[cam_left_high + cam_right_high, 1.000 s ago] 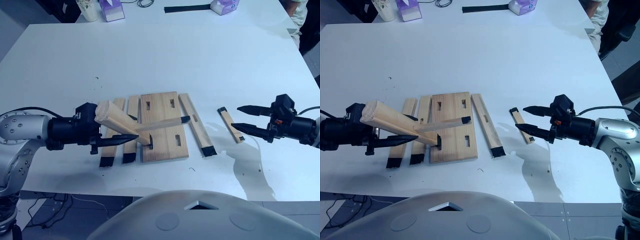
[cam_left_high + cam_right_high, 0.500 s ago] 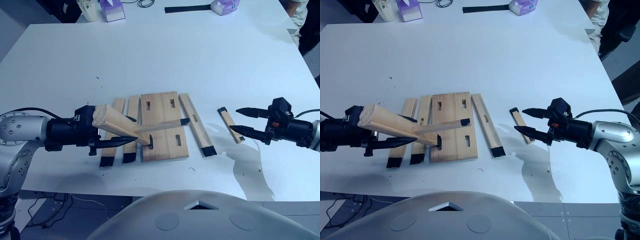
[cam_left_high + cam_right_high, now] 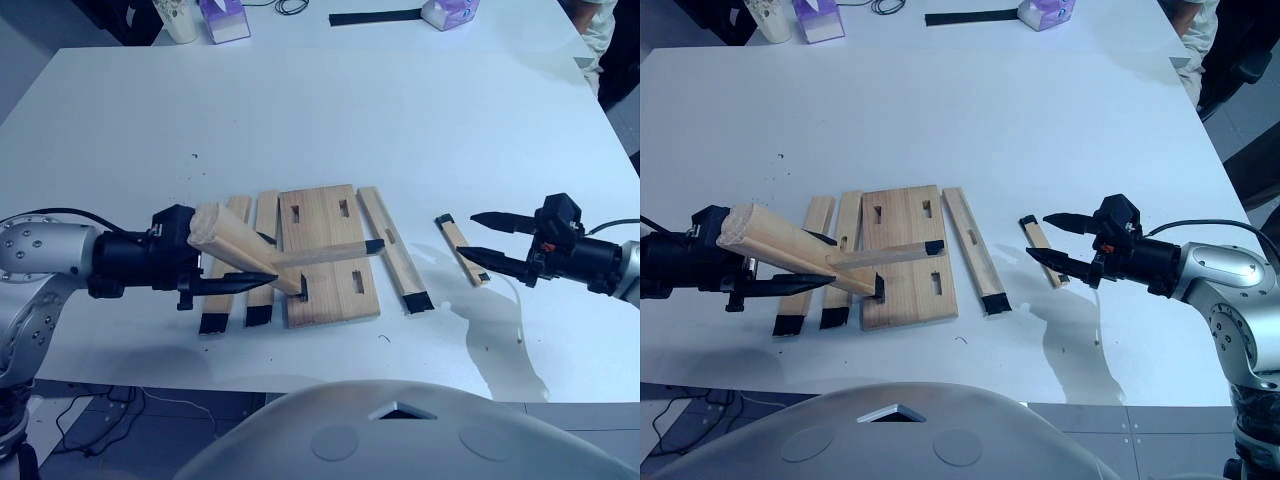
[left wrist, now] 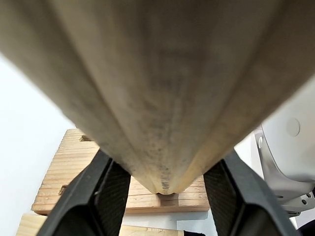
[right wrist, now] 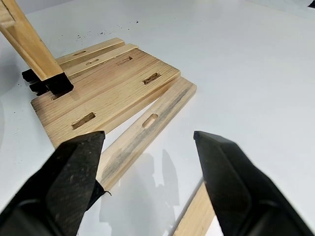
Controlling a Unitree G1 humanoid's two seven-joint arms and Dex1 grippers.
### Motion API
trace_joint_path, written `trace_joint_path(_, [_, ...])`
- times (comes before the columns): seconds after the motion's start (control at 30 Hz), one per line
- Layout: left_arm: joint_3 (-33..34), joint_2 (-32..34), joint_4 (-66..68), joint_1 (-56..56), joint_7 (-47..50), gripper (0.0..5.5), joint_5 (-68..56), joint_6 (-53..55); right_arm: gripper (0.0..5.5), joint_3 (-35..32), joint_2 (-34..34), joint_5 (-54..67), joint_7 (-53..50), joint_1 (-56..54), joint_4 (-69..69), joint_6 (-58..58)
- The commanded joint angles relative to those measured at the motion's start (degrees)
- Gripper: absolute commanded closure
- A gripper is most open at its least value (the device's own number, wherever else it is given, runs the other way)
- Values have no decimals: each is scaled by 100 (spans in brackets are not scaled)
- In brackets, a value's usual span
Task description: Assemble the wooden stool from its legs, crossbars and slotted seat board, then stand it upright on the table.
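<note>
left grip (image 3: 262, 258): clamped on my thick pale wooden leg (image 3: 232, 245); leg tilted, black-tipped low end at front-left slot of slotted wooden seat board (image 3: 322, 228).
right grip (image 3: 467, 233): fingers spread wide, holding nothing, just by short wooden crossbar (image 3: 449, 230).
board: flat on white table (image 3: 400, 120), long wooden slats (image 3: 392, 250) lying either side.

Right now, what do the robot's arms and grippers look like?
Both the left arm and right arm have rounded silver joint housings, then black cylindrical wrists. The left gripper and right gripper are black, each with two long tapering fingers. Small orange marks sit on the right wrist block, and a thin black cable arcs over each arm.
</note>
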Motion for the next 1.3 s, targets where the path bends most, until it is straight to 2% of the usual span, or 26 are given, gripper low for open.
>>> trace_joint_path(0.03, [15, 87, -139, -68, -18, 341, -74, 73, 217, 14, 0, -56, -40, 17, -67, -43])
trace_joint_path(0.67, [-232, 130, -10, 487, -217, 341, 746, -380, 217, 151, 46, -99, -124, 36, -114, -102])
trace_joint_path(1.07, [-1152, -69, 472, 541, 389, 341, 1974, -1269, 217, 326, -13, -122, -51, -361, 69, -96])
trace_joint_path(1.3, [-1641, -101, 832, 204, 578, 341, 1903, -1182, 217, 510, 6, -202, -32, -539, 120, -86])
